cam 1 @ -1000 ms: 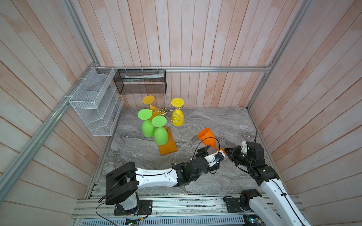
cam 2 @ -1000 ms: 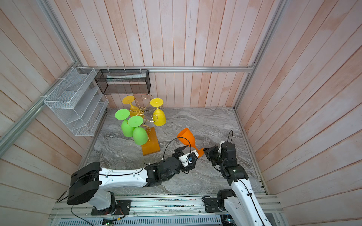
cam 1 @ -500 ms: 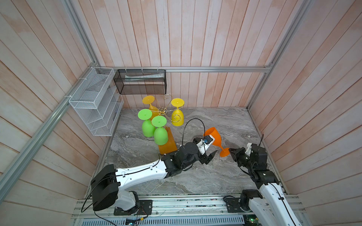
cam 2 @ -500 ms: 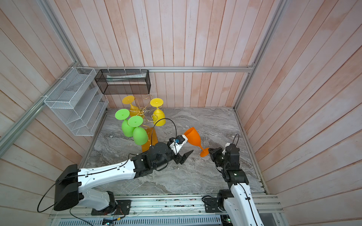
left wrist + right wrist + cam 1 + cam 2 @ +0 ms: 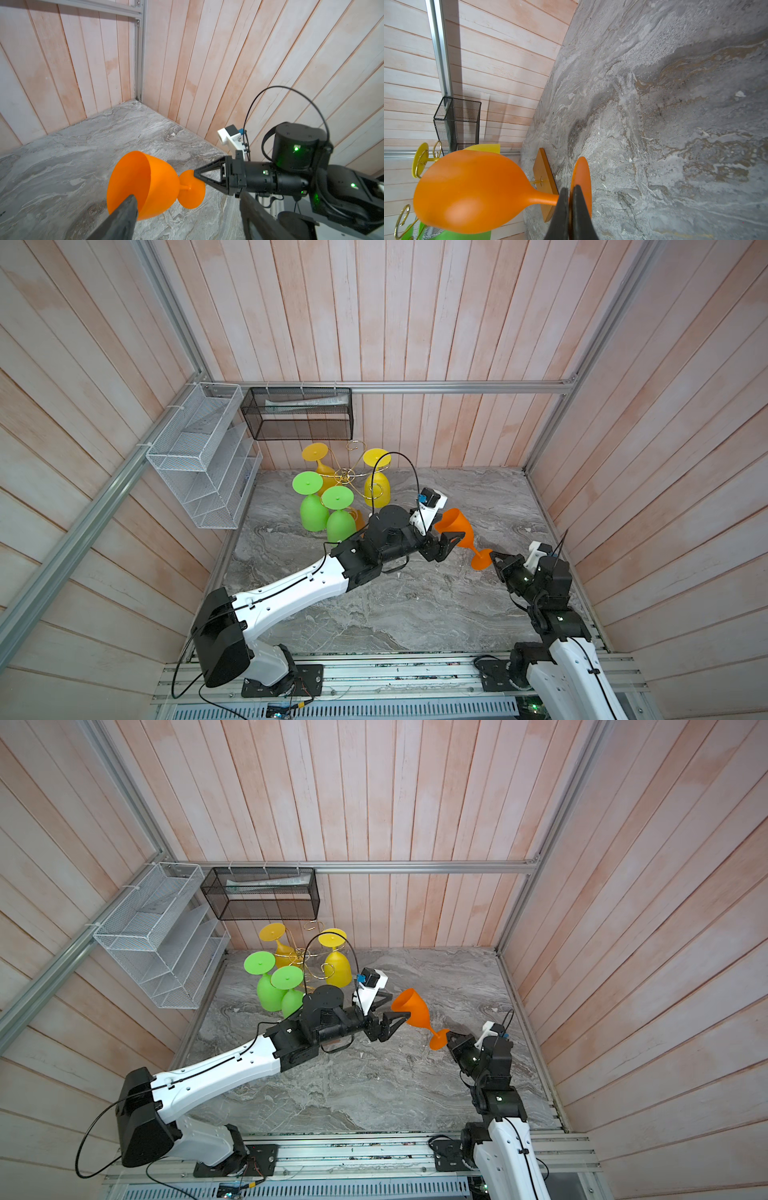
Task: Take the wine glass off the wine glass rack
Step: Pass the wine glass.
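An orange wine glass (image 5: 457, 526) (image 5: 413, 1011) lies tilted in the air above the marble floor, off the rack. My right gripper (image 5: 494, 558) (image 5: 570, 188) is shut on the rim of its round foot (image 5: 192, 189). My left gripper (image 5: 446, 545) (image 5: 186, 196) is open beside the bowl (image 5: 145, 182), with one finger (image 5: 124, 212) in front of the bowl's rim. The wine glass rack (image 5: 347, 475) (image 5: 309, 957) stands at the back left. Two green glasses (image 5: 311, 510) and two yellow ones (image 5: 378, 489) hang upside down from it. Its wooden base (image 5: 545, 180) shows in the right wrist view.
A white wire-mesh shelf (image 5: 203, 464) hangs on the left wall and a black mesh basket (image 5: 299, 414) on the back wall above the rack. Plank walls close in the marble floor (image 5: 415, 605) on three sides. My left arm stretches across the floor in front of the rack.
My left arm has swung from the front of the floor toward the rack side, and its gripper has gone from the glass's foot to beside the bowl. The right gripper keeps the foot.
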